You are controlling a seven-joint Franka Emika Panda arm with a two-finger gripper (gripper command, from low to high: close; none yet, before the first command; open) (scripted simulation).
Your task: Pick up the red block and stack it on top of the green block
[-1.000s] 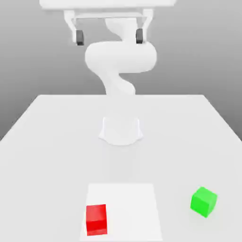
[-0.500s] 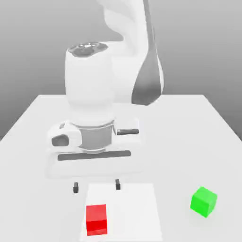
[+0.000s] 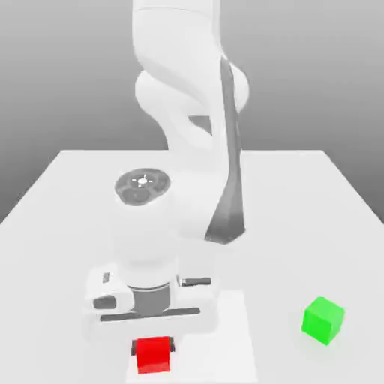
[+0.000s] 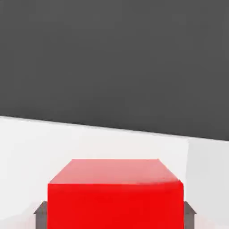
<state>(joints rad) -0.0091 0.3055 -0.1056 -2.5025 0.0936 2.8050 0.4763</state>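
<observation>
A: From the exterior view, the claw (image 3: 153,346) is closed on the red block (image 3: 153,355), at the near edge of the table (image 3: 277,262). The green block (image 3: 323,320) lies toward the right edge.
B: And the hand view?
A: Dark pads (image 4: 189,215) flank the red block.

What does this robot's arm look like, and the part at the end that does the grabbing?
The arm is smooth and glossy white, built from rounded, tube-like sections, with a grey panel along one side and a dark round cap on a joint. Its gripper hangs from a wide white hand with a long dark slot across it, and has two small, blocky, dark fingertips. I see no loose cables.
</observation>
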